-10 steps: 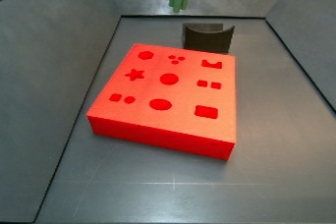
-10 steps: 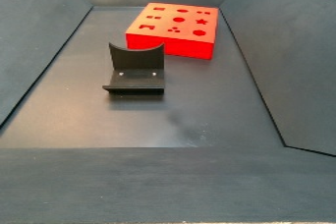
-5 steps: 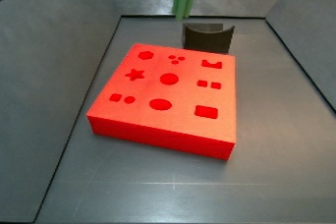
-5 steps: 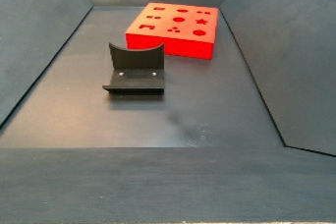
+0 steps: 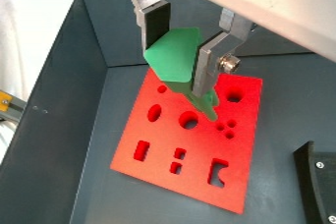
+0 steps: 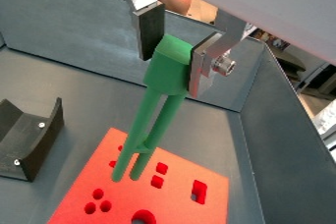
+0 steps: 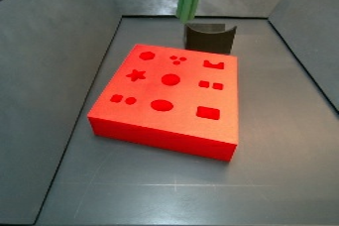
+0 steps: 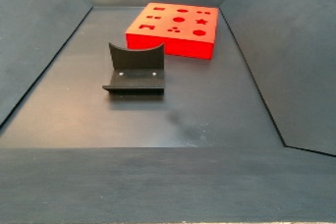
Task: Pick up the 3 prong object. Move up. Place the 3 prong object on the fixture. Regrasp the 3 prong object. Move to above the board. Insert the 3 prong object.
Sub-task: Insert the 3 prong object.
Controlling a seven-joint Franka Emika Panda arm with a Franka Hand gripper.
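Peg (image 6: 155, 118) held high, gripper (image 6: 178, 51) clamped, above board (image 6: 144, 189)

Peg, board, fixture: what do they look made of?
Peg, held between the gripper fingers above the board: likely plastic, uniform matte green, no glint.
Board: probably plastic or painted, even red-orange with a faint sheen and crisp cut-outs.
Fixture: dark matte, plastic or coated metal; can't tell which.
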